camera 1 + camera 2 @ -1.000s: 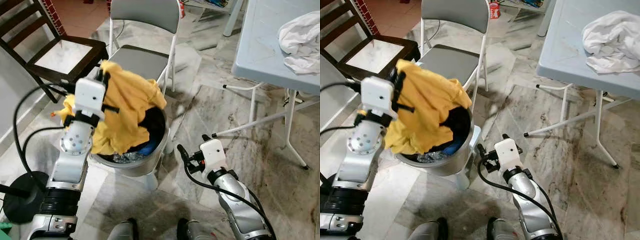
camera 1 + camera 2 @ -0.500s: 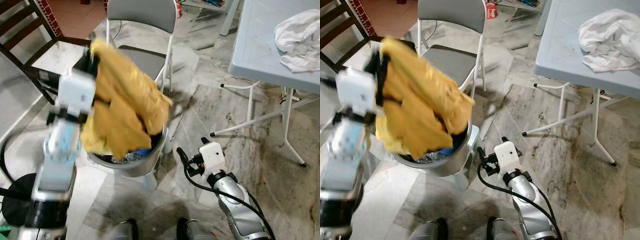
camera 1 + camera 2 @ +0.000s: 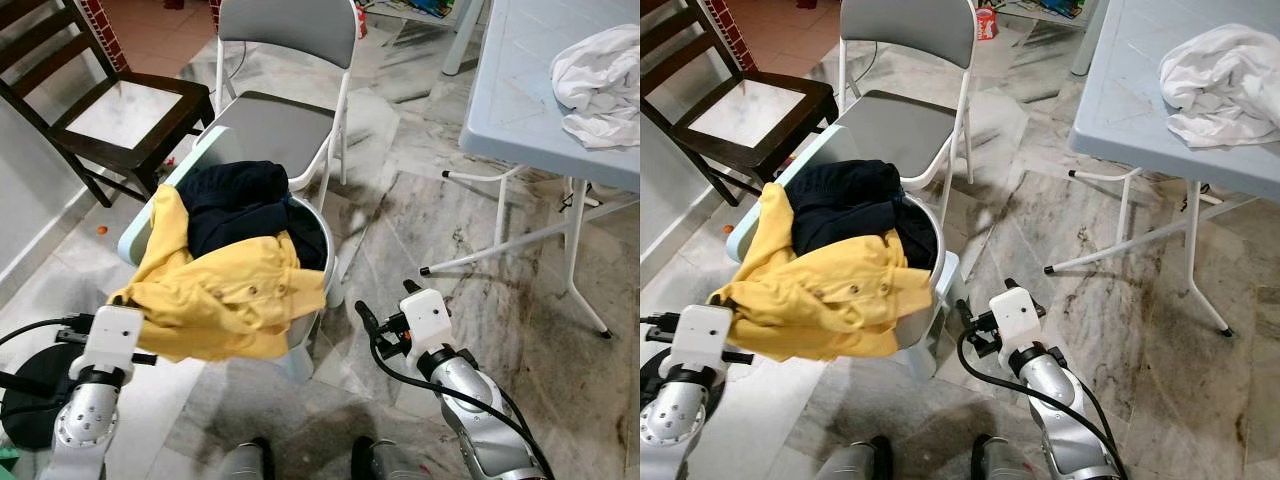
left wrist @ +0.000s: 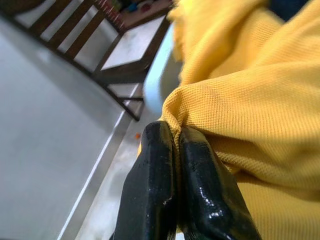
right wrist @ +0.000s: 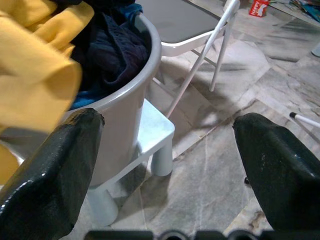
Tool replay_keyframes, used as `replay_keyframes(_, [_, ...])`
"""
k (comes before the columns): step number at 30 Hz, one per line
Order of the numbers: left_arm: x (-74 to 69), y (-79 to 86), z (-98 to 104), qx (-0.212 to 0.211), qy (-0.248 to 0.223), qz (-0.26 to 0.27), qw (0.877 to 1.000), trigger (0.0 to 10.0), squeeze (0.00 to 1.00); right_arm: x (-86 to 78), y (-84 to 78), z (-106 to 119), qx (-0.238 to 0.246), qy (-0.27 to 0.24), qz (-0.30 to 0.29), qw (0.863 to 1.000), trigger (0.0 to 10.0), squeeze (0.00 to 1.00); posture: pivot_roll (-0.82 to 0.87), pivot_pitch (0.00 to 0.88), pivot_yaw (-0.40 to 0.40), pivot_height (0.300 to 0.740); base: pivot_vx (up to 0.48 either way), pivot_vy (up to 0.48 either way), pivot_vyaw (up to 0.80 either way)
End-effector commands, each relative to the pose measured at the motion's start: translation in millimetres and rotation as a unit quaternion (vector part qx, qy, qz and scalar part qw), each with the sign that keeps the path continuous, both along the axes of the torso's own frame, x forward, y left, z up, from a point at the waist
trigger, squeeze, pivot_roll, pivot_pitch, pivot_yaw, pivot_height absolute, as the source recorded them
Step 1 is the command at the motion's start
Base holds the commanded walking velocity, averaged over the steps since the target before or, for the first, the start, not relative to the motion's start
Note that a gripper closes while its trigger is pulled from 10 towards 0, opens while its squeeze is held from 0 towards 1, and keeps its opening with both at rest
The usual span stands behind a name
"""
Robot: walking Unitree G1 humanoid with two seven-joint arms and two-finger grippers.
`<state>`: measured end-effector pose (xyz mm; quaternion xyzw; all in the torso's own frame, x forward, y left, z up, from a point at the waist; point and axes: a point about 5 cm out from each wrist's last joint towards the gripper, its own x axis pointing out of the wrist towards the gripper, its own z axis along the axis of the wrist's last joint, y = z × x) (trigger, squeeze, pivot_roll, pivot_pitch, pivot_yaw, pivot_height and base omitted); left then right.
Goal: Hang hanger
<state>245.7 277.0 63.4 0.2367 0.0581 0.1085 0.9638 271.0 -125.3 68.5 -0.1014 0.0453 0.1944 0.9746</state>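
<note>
pinching the yellow shirt [image 4: 260, 100], left pincer [image 4: 176, 131] beside grey tub [image 5: 131, 105].

Home interior, laundry corner. Veined marble tile floor [image 3: 520, 300], grey folding chair [image 3: 290, 60], dark wooden chair [image 3: 120, 110] by a white wall, pale blue plastic folding desk [image 3: 520, 90] with crumpled white laundry [image 3: 600, 70]. Grey laundry basket [image 3: 930, 250] on a small stool, stuffed with yellow shirt [image 3: 230, 300] and dark clothes [image 3: 240, 205].

White cloth [image 3: 600, 85] on blue table [image 3: 520, 90]
</note>
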Motion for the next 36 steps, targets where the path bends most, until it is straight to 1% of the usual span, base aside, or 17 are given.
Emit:
replay_keyframes(1, [-4.4, 18.4, -0.1, 0.003, 0.003, 0.043, 0.999, 0.0, 0.0, -2.5, 2.1, -2.5, -0.001, 0.007, 0.007, 1.0, 10.0, 0.0, 0.04, 0.227, -0.005, 0.74, 0.0, 0.0, 0.0])
replay_keyframes(3, [0.5, 23.5, 2.9, 0.001, -0.002, 0.055, 0.998, 0.0, 0.0, -1.9, 1.8, -1.9, -0.001, 0.007, 0.007, 1.0, 10.0, 0.0, 0.04, 0.227, -0.005, 0.74, 0.0, 0.0, 0.0])
replay_keyframes(5, [11.4, 25.3, 9.3, -0.006, -0.011, 0.061, 0.998, 0.0, 0.0, -1.6, 1.5, -1.8, -0.001, 0.007, 0.006, 1.0, 10.0, 0.0, 0.04, 0.227, -0.005, 0.74, 0.0, 0.0, 0.0])
replay_keyframes(6, [11.4, 25.3, 9.3, -0.006, -0.011, 0.061, 0.998, 0.0, 0.0, -1.6, 1.5, -1.8, -0.001, 0.007, 0.006, 1.0, 10.0, 0.0, 0.04, 0.227, -0.005, 0.74, 0.0, 0.0, 0.0])
replay_keyframes(9, [29.9, 23.1, 19.9, -0.026, -0.032, 0.055, 0.998, 0.0, 0.0, -2.3, 2.1, -2.2, -0.002, 0.007, 0.006, 1.0, 10.0, 0.0, 0.04, 0.225, 0.0, 0.74, 0.0, 0.0, 0.0])
replay_keyframes(12, [37.6, 22.5, 23.4, -0.031, -0.035, 0.056, 0.997, 0.0, 0.0, -2.8, 1.9, -2.6, -0.002, 0.007, 0.004, 1.0, 10.0, 0.0, 0.03, 0.223, 0.003, 0.74, 0.0, 0.0, 0.0])
replay_keyframes(14, [46.8, 21.5, 28.0, -0.047, -0.039, 0.059, 0.996, 0.0, 0.0, -3.4, 1.6, -2.8, -0.001, 0.007, 0.002, 1.0, 10.0, 0.0, 0.02, 0.22, 0.007, 0.74, 0.0, 0.0, 0.0])
replay_keyframes(15, [55.4, 18.1, 35.7, -0.056, -0.051, 0.051, 0.996, 0.0, 0.0, -3.9, 1.1, -3.1, -0.002, 0.007, 0.001, 1.0, 10.0, 0.0, 0.02, 0.22, 0.007, 0.74, 0.0, 0.0, 0.0])
replay_keyframes(16, [55.4, 18.1, 35.7, -0.056, -0.051, 0.051, 0.996, 0.0, 0.0, -3.9, 1.1, -3.1, -0.002, 0.007, 0.001, 1.0, 10.0, 0.0, 0.02, 0.22, 0.007, 0.74, 0.0, 0.0, 0.0])
replay_keyframes(18, [67.8, 13.2, 52.6, -0.055, -0.082, 0.038, 0.994, 0.0, 0.0, -4.0, 0.8, -3.3, -0.002, 0.007, -0.001, 1.0, 10.0, 0.0, 0.02, 0.218, 0.01, 0.74, 0.0, 0.0, 0.0])
replay_keyframes(20, [80.1, 7.8, 79.1, -0.044, -0.132, 0.023, 0.99, 0.0, 0.0, -4.0, 0.6, -3.5, -0.002, 0.007, -0.003, 1.0, 10.0, 0.0, 0.02, 0.215, 0.012, 0.74, 0.0, 0.0, 0.0])
replay_keyframes(21, [86.3, 3.9, 97.2, -0.033, -0.166, 0.012, 0.986, 0.0, 0.0, -3.9, 0.6, -3.5, -0.002, 0.007, -0.004, 1.0, 10.0, 0.0, 0.02, 0.215, 0.012, 0.74, 0.0, 0.0, 0.0])
replay_keyframes(22, [88.8, 1.8, 106.0, -0.028, -0.182, 0.006, 0.983, 0.0, 0.0, -4.0, 0.7, -3.5, -0.002, 0.007, -0.004, 1.0, 10.0, 0.0, 0.02, 0.215, 0.012, 0.74, 0.0, 0.0, 0.0])
replay_keyframes(23, [93.3, -3.3, 123.8, -0.015, -0.214, -0.008, 0.977, 0.0, 0.0, -3.8, 0.5, -3.7, -0.002, 0.007, -0.004, 1.0, 10.0, 0.0, 0.02, 0.214, 0.013, 0.74, 0.0, 0.0, 0.0])
replay_keyframes(26, [97.3, -8.6, 140.6, -0.005, -0.243, -0.019, 0.97, 0.0, 0.0, -3.5, 0.3, -4.0, -0.002, 0.008, -0.005, 1.0, 10.0, 0.0, 0.02, 0.214, 0.014, 0.74, 0.0, 0.0, 0.0])
replay_keyframes(30, [106.1, -17.7, 164.9, -0.014, -0.279, -0.042, 0.959, 0.0, 0.0, -3.4, 2.3, -4.6, -0.002, 0.007, -0.006, 1.0, 10.0, 0.0, 0.02, 0.214, 0.016, 0.74, 0.0, 0.0, 0.0])
replay_keyframes(36, [126.0, -34.3, 180.4, -0.029, -0.282, -0.064, 0.957, 0.0, 0.0, -1.7, 6.9, -3.8, -0.001, 0.005, -0.003, 1.0, 10.0, 0.0, 0.02, 0.212, 0.018, 0.74, 0.0, 0.0, 0.0])
